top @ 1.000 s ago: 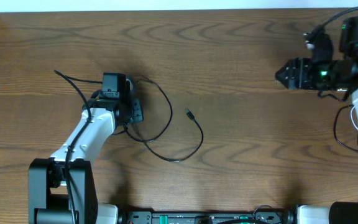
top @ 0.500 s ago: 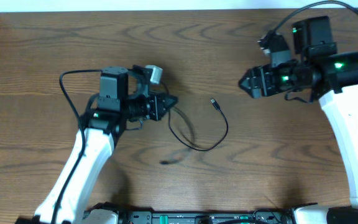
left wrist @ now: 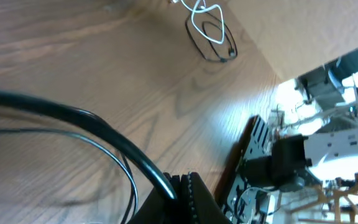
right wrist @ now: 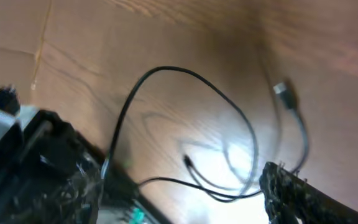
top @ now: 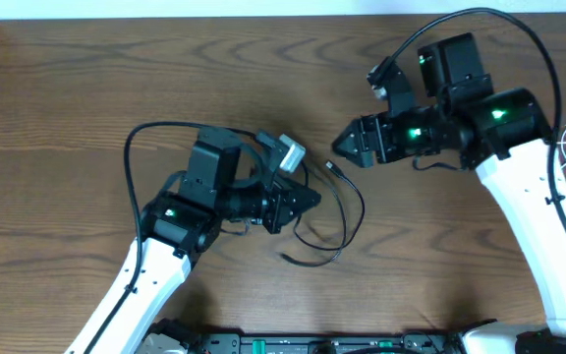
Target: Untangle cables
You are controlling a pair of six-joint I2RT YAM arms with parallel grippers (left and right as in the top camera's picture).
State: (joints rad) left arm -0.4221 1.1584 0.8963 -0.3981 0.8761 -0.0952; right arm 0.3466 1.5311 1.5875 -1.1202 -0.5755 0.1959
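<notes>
Left gripper (top: 308, 200) pinches thin black looping cord (top: 362, 208), probably anchoring it. Right gripper (top: 342, 152) hovers near small plug end (top: 330, 167) to grab it; it's spread

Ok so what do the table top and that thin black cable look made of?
The table looks like brown wood or wood-pattern laminate: flowing grain lines, slight sheen under glare. The black cable seems jacketed in smooth plastic or rubber; it bends in loose curves.

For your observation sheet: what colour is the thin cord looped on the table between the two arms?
The cord is black; overhead view shows it best.
</notes>
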